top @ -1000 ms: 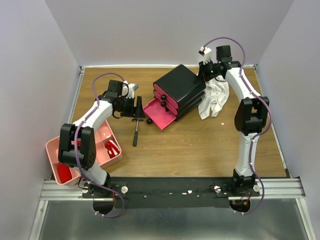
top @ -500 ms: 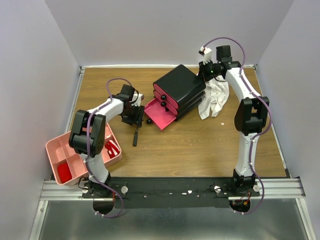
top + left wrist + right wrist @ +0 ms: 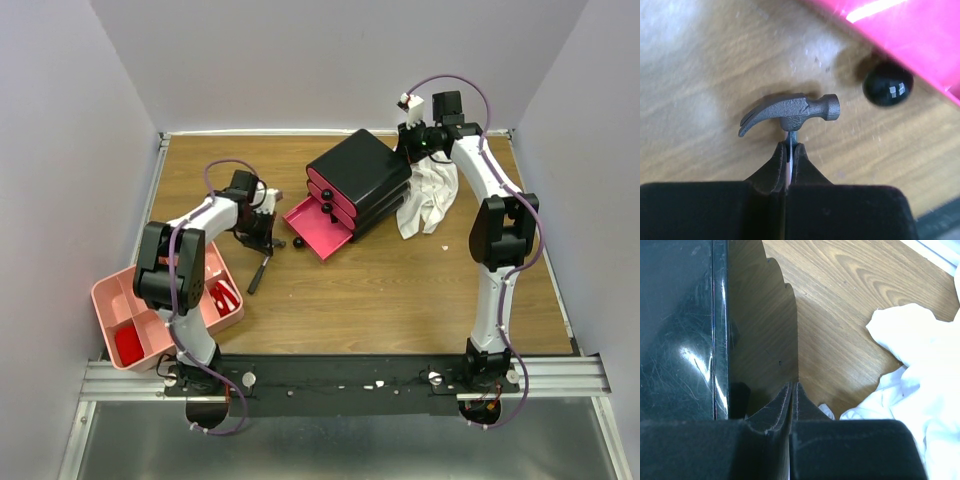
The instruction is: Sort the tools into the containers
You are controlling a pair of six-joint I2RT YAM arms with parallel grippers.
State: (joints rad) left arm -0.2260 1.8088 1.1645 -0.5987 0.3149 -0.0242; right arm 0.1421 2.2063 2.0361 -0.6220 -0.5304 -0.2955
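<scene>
L claw (image 3: 788, 148) clamped on hammer (image 3: 790, 111) just under head, frame centre; black knob (image 3: 887, 86) upper right. R claw (image 3: 791, 388) pressed together, beside black box (image 3: 675, 325) at left; white cloth (image 3: 920, 355) right.

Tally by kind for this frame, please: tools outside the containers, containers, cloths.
Tools outside containers: 1, black-handled hammer with dark metal head
Containers: 2, black box with three magenta drawers; shallow pale-pink plastic tray
Cloths: 1, crumpled white cloth
Total: 4
</scene>
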